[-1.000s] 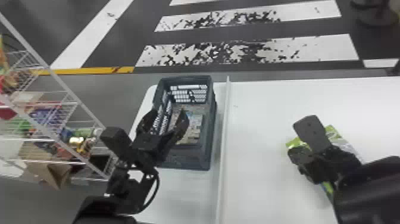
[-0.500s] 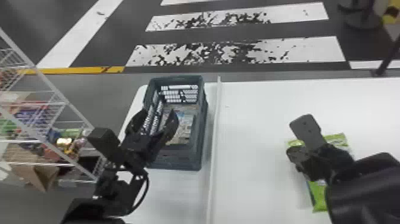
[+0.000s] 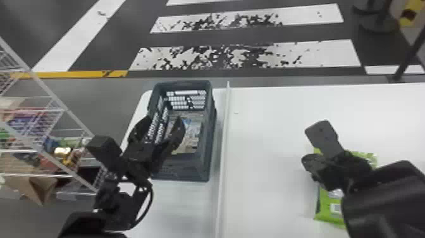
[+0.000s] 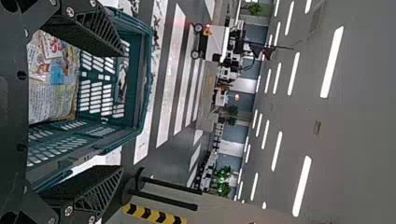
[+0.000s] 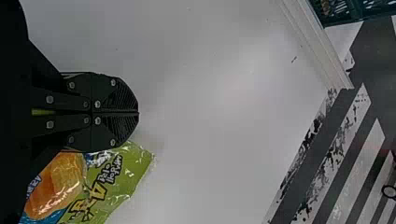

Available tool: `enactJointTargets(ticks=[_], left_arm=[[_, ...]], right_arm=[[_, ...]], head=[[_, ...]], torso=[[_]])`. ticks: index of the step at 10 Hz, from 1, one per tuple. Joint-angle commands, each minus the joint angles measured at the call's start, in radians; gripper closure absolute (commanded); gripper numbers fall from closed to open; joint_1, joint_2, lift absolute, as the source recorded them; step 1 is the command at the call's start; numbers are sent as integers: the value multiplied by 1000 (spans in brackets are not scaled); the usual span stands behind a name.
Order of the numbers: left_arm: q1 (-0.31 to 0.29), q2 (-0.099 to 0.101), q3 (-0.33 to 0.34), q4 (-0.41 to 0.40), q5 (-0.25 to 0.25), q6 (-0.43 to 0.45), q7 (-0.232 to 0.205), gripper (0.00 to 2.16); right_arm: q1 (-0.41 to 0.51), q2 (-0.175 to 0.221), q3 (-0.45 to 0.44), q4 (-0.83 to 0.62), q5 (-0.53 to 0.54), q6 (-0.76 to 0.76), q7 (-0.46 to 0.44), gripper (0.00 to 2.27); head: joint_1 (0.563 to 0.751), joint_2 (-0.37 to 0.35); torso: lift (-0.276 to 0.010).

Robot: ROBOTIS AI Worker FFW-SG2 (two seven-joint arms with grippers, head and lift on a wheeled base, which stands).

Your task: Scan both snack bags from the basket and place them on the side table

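Turned on the white tabletop [image 3: 265, 190] since the earlier frames, the green snack bag [image 3: 327, 202] lies beneath and beside the right gripper [image 5: 138, 113], whose fingers are pressed together on nothing. Over the basket [image 3: 207, 171], the left gripper [image 3: 163, 122] has its fingers spread above what looks like more bagged goods [image 3: 191, 133]. One bag seems out already; another probably needs fetching, scanning and placing.

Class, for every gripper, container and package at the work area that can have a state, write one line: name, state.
Left gripper, open, empty
Right gripper, shut, empty
Basket, upright, open-topped, holding printed packaging
Printed packaging, lying inside, not gripped
Green snack bag, lying on the white surface, not gripped
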Motion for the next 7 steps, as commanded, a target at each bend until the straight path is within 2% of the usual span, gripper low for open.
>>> enactJointTargets(ticks=[1, 4, 7], left_arm=[[2, 2, 0, -2, 0, -2, 0, 147], [4, 5, 5, -2, 5, -2, 0, 147], [-4, 5, 2, 6, 5, 1, 0, 147]], right_arm=[[15, 1, 17, -23, 1, 12, 2, 2256], [102, -5, 45, -119, 69, 77, 34, 2256], [171, -37, 15, -199, 72, 113, 61, 2256]], head=[[695, 198], [695, 221], [695, 212]], torso=[[-75], [-75], [-75]])
